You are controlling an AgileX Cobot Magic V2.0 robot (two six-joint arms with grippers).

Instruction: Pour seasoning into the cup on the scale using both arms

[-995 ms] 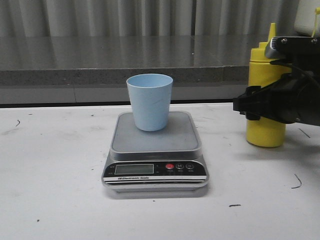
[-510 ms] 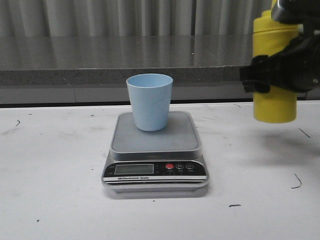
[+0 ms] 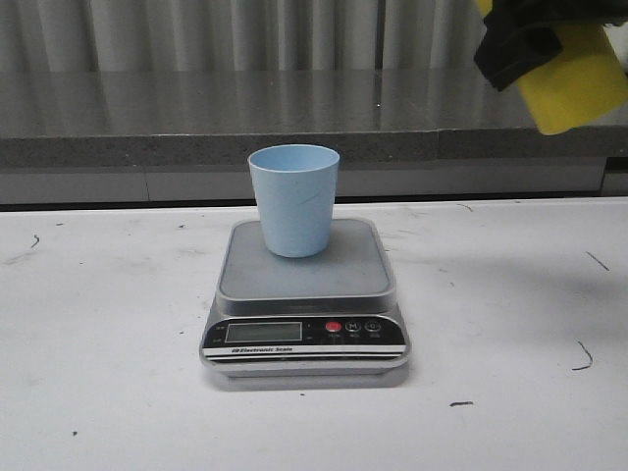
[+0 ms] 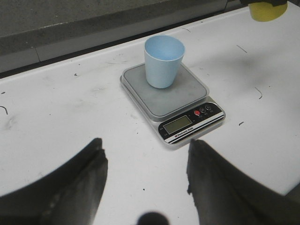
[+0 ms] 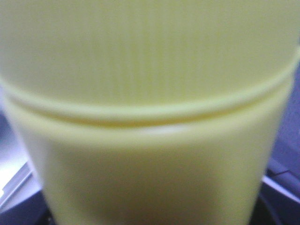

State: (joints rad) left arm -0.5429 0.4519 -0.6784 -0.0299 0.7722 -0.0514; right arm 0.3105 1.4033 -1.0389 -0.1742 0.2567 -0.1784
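The right gripper clamps the tall yellow plastic squeeze bottle, tilted, high and to the right of the small pale blue plastic tumbler. The tumbler stands upright on the flat silver-grey digital scale. The left gripper hangs spread and empty, well apart from the tumbler.

We see our right arm's black gripper raised high at the upper right corner of the front view, well above the table, with most of the arm cut off by the frame edge. It is clamped around a yellow plastic squeeze bottle, which it holds tilted. In the right wrist view that bottle fills the picture, blurred and close.

Our left arm's black gripper hovers above the table, its two dark fingers spread wide apart with nothing between them.
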